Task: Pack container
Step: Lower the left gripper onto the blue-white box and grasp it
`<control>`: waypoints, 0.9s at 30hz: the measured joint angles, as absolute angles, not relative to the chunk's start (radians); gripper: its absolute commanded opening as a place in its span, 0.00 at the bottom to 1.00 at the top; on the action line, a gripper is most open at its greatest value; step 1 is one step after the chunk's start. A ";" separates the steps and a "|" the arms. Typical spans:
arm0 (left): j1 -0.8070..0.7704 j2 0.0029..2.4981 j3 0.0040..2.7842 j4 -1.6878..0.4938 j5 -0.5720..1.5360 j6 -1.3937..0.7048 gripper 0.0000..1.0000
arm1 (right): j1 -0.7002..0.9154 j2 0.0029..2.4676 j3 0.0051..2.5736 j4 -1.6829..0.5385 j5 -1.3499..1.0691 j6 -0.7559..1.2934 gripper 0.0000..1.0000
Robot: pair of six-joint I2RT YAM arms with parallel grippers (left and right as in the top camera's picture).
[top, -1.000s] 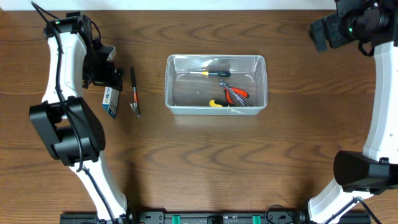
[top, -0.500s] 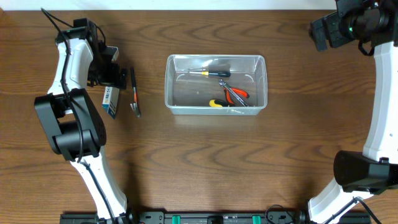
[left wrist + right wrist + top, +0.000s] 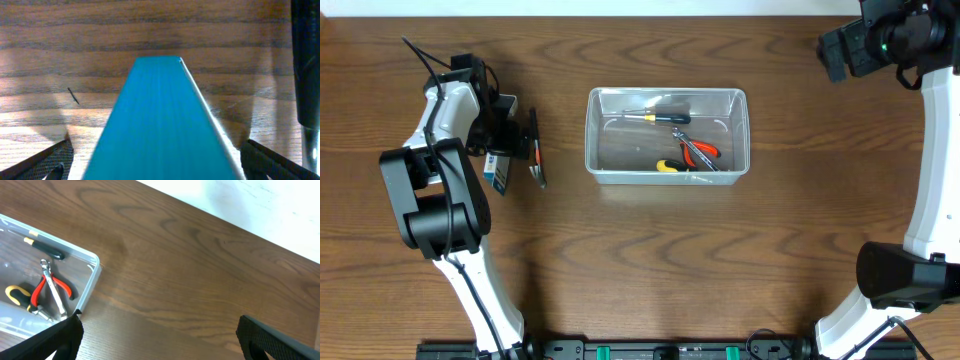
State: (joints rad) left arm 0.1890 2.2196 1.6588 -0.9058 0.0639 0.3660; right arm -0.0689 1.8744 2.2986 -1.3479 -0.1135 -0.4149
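The clear plastic container [image 3: 667, 93] stands at the table's middle. It holds a yellow-and-black screwdriver [image 3: 660, 117], red-handled pliers [image 3: 699, 150] and a yellow-handled tool [image 3: 669, 166], and also shows in the right wrist view [image 3: 92, 260]. My left gripper [image 3: 507, 137] is open and low over the far end of a small blue-and-white box [image 3: 499, 170]. In the left wrist view its fingers [image 3: 157, 167] straddle the blue box [image 3: 160, 115] with wood showing on both sides. My right gripper [image 3: 840, 52] is open and empty, high at the far right [image 3: 160, 340].
A black tool with an orange mark [image 3: 535, 148] lies just right of the box, close to the left gripper, and shows at the right edge of the left wrist view [image 3: 305, 60]. A white wall edge runs along the far side [image 3: 260, 205].
My left gripper has come down over the far end of the blue box. The right arm and the container have not moved.
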 measured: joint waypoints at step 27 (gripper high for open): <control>0.193 2.220 1.657 -0.892 0.053 0.363 0.53 | -0.069 1.874 2.299 -1.353 -0.112 -0.415 0.99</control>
